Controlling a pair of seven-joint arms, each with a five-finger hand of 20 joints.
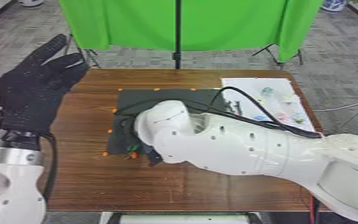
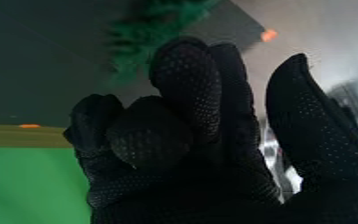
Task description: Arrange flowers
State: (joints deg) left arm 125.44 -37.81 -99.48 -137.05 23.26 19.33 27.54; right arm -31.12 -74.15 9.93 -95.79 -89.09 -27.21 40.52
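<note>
The right hand point(image 2: 193, 100) is loosely open, with some fingers bent and the thumb apart; I see nothing held in it. Beyond its fingertips is a green sprig point(image 2: 158, 35), over the dark mat point(image 1: 184, 94). I think it is very light, soft in the leaves and easy to crush, so it is better pinched gently low at its stem. It looks feathery and deep green. Farther, small blue and pink flowers point(image 1: 297, 118) lie on the white sheet point(image 1: 246, 85).

Black-gloved fingers point(image 2: 189, 75) show before a dark mat point(image 2: 38, 65) and, blurred, what is probably green foliage point(image 2: 144, 37).
</note>
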